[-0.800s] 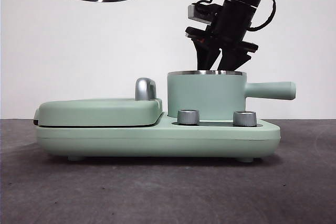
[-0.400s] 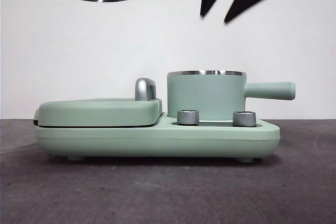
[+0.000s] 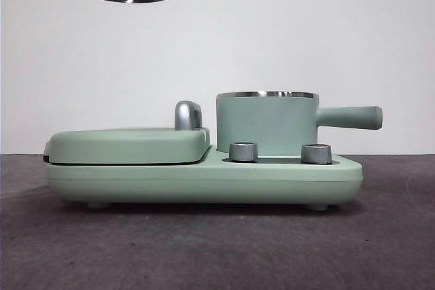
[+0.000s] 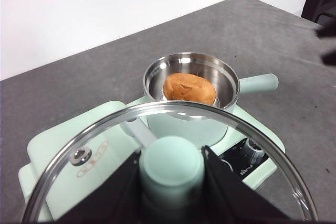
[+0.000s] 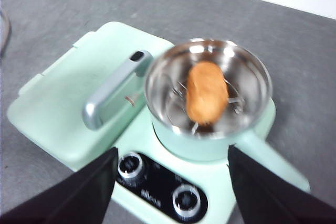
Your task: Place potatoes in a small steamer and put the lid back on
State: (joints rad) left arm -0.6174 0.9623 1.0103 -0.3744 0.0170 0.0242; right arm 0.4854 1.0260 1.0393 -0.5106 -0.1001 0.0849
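orange-brown potato [image 5: 207,92], mint-green steamer [image 3: 266,124]

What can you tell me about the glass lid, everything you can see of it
The lid is round clear glass with a shiny steel rim, a small vent fitting and a mint-green knob. The left gripper holds it by that knob, a black finger on each side. It hangs in the air, slightly tilted, above the griddle side and off the small steamer, touching nothing else. The front view shows only its lower part.

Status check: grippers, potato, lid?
Left gripper shut on lid, raised. Right gripper open, empty, high. Potato in steamer. Pot mouth unobstructed.
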